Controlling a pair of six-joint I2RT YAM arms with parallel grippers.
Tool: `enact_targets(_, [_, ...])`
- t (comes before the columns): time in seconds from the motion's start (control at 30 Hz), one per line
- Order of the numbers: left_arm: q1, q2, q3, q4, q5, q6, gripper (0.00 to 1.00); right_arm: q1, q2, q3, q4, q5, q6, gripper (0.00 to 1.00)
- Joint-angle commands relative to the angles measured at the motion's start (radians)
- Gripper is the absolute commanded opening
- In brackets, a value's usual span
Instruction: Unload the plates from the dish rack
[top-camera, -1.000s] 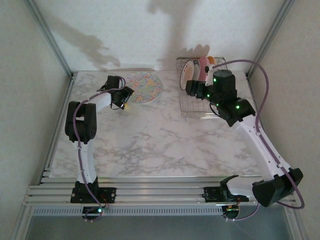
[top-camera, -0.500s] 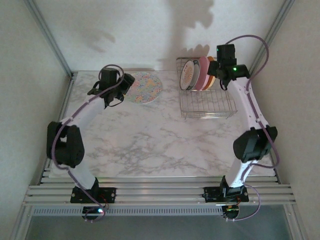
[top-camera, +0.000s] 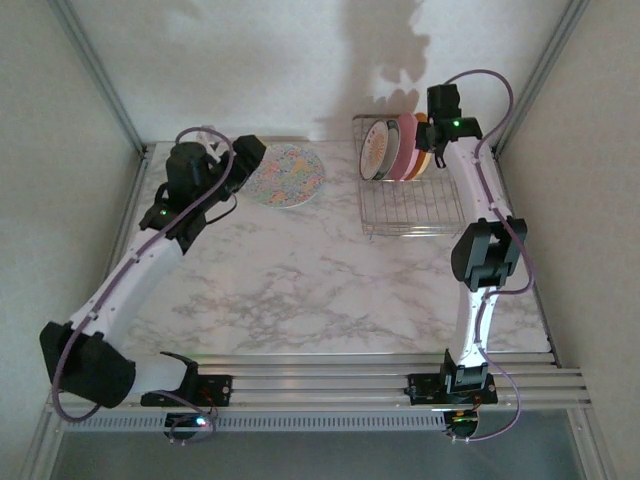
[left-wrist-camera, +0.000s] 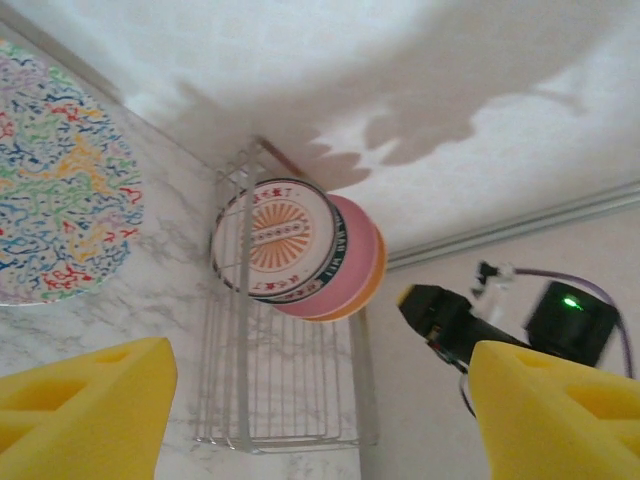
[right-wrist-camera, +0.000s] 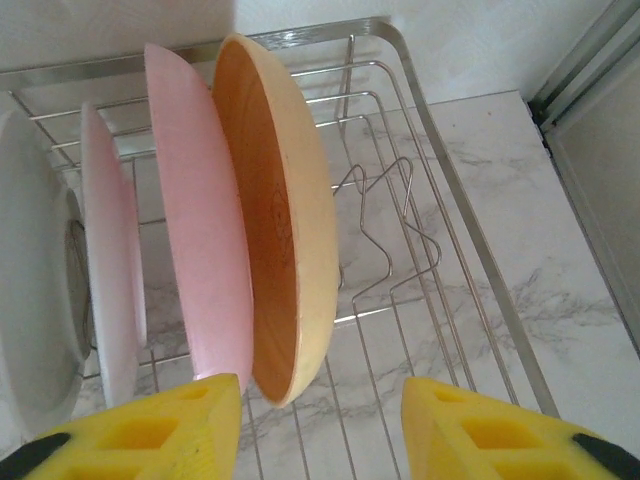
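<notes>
Plates are in two places. At the far left a speckled plate (top-camera: 287, 175) lies flat on the marble table (top-camera: 300, 290), already out of the rack. The left gripper (left-wrist-camera: 322, 392) hovers just left of it, its yellow pads spread wide with nothing between them and touching nothing.

To the right, the dish rack (top-camera: 415, 215) sits at the far right of the table. The remaining plates stand on edge at its far end: a white plate with an orange design (left-wrist-camera: 275, 240) on the left, then a white plate with a dark rim, then a pink plate (right-wrist-camera: 195, 220), then an orange plate (right-wrist-camera: 280, 220) on the right.

The right gripper (right-wrist-camera: 318, 425) is poised at the orange plate. Its fingers (right-wrist-camera: 150, 430) are parted to either side of the rim, with the left pad close to the edge and the right pad apart from it, so nothing is grasped.

The step in hand looks like taking the orange plate. The next move calls for seating the rim deeper between the pads, pinching firmly, and lifting straight up clear of the wires without nudging the pink neighbour.
</notes>
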Motion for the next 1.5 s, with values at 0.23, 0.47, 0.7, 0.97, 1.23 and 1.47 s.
enact_targets(0.23, [-0.011,-0.123,-0.046,0.054,0.031,0.034,0.77,-0.017,0.133,0.168,-0.043,-0.001,-0.01,0.44])
enact_targets(0.47, [-0.011,-0.161,-0.044,0.062,0.033,0.048,0.78,-0.026,0.19,0.233,-0.047,-0.004,-0.014,0.41])
enact_targets(0.7, [-0.012,-0.169,-0.043,0.052,0.021,0.042,0.78,-0.03,0.237,0.282,-0.038,-0.011,-0.023,0.39])
enact_targets(0.97, [-0.011,-0.182,-0.047,0.044,0.015,0.038,0.77,-0.03,0.27,0.305,-0.033,0.002,-0.031,0.37])
enact_targets(1.23, [-0.011,-0.196,-0.051,0.035,0.005,0.033,0.77,-0.031,0.29,0.312,-0.024,0.011,-0.033,0.35])
enact_targets(1.47, [-0.012,-0.203,-0.054,0.027,0.0,0.033,0.77,-0.033,0.289,0.301,-0.017,-0.014,-0.035,0.32])
